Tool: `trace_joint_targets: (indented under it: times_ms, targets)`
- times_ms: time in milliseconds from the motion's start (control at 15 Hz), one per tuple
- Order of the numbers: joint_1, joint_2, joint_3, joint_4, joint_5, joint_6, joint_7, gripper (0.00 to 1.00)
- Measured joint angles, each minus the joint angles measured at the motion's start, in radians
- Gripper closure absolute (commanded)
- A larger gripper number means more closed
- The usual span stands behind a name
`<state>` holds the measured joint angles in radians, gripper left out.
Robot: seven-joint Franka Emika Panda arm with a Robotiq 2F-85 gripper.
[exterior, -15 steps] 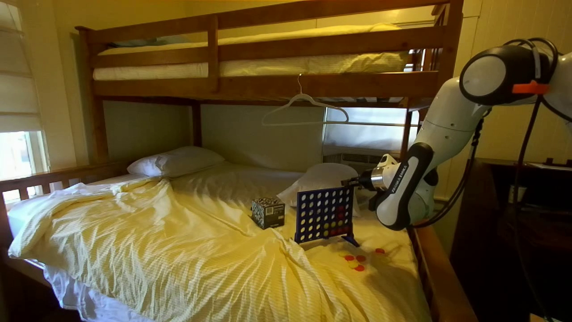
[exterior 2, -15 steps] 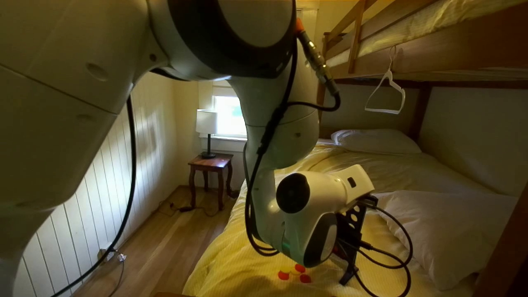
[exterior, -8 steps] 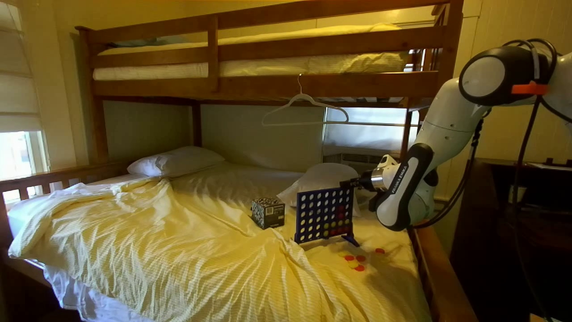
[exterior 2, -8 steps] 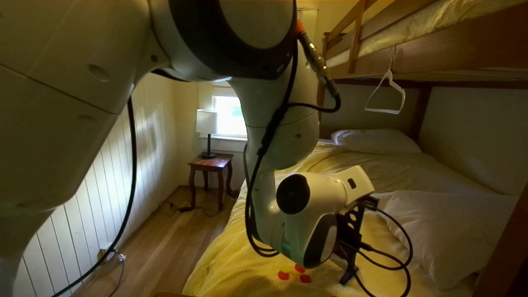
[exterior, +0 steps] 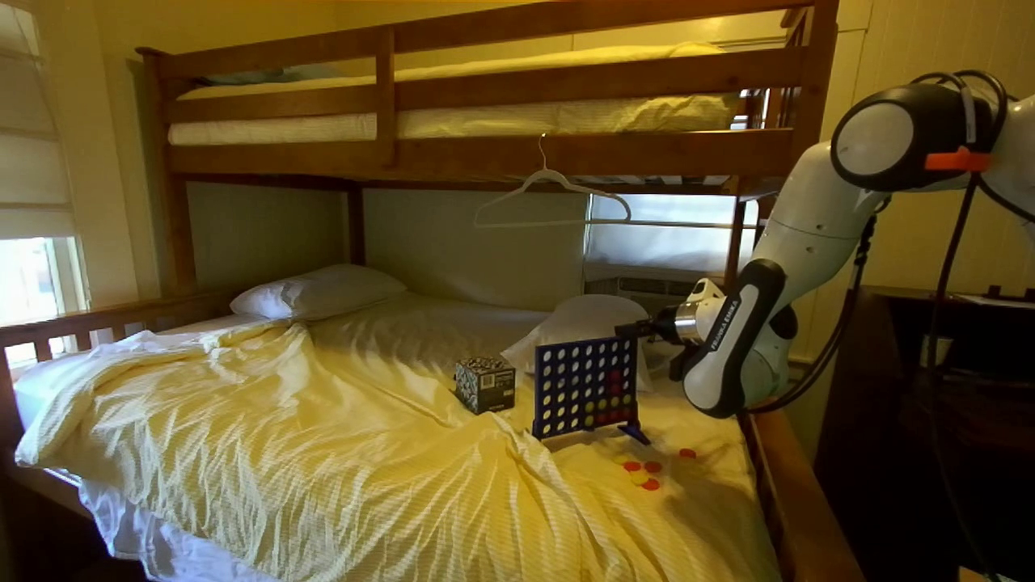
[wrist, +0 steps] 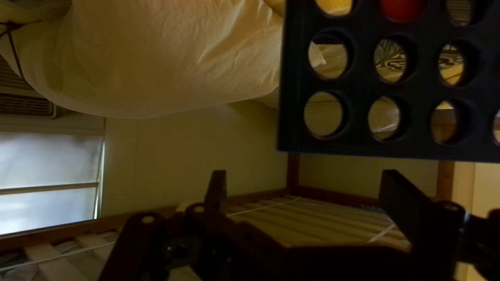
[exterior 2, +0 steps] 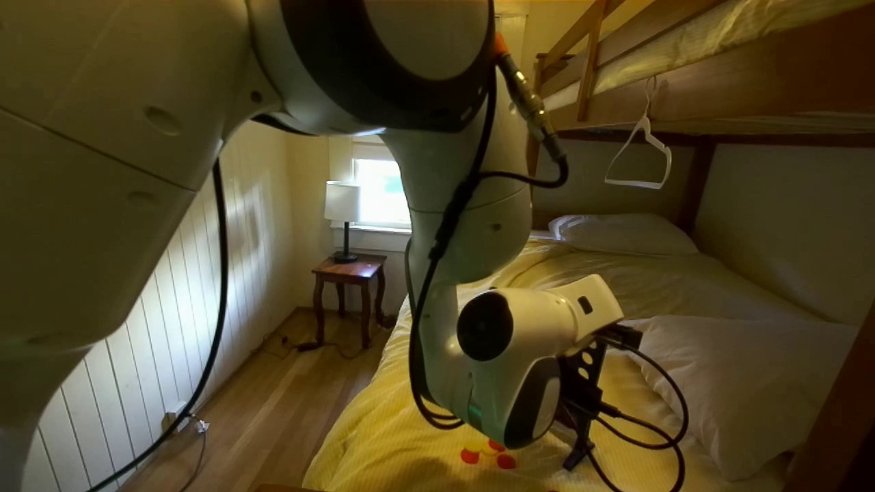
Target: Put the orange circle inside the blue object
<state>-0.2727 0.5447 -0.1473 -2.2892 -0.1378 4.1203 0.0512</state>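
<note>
The blue object, an upright dark-blue grid (exterior: 582, 386) with round holes, stands on the bed in both exterior views. In the wrist view the grid (wrist: 359, 149) fills the upper right, upside down. An orange-red circle (wrist: 402, 8) sits inside it, in the second column from the edge; no other circle of that colour is near the fingers. My gripper (wrist: 304, 171) is open, its fingertips wide apart with nothing between them. Seen in an exterior view, the gripper (exterior: 626, 330) is just at the grid's top right corner; whether they touch I cannot tell.
Several loose red discs (exterior: 652, 485) and yellow discs (exterior: 639, 478) lie on the bed in front of the grid. A patterned dark box (exterior: 485, 385) stands beside it, and a pillow (exterior: 598, 311) is behind. A hanger (exterior: 552, 223) hangs from the upper bunk's rail.
My gripper's fingers have spread apart above the grid. The arm has moved only a little, and the grid's top has shifted very slightly away from the arm.
</note>
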Motion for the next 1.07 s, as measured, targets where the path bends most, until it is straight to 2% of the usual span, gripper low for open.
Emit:
trace_joint_targets:
  times_ms: [400,800,1067]
  targets:
    - [-0.017,-0.009,-0.002,-0.024,-0.001,0.067,0.019,0.0]
    - [-0.059,-0.089,-0.012,-0.126,-0.021,0.065,0.065,0.0]
    - [-0.095,-0.16,-0.025,-0.19,-0.117,-0.011,0.104,0.0]
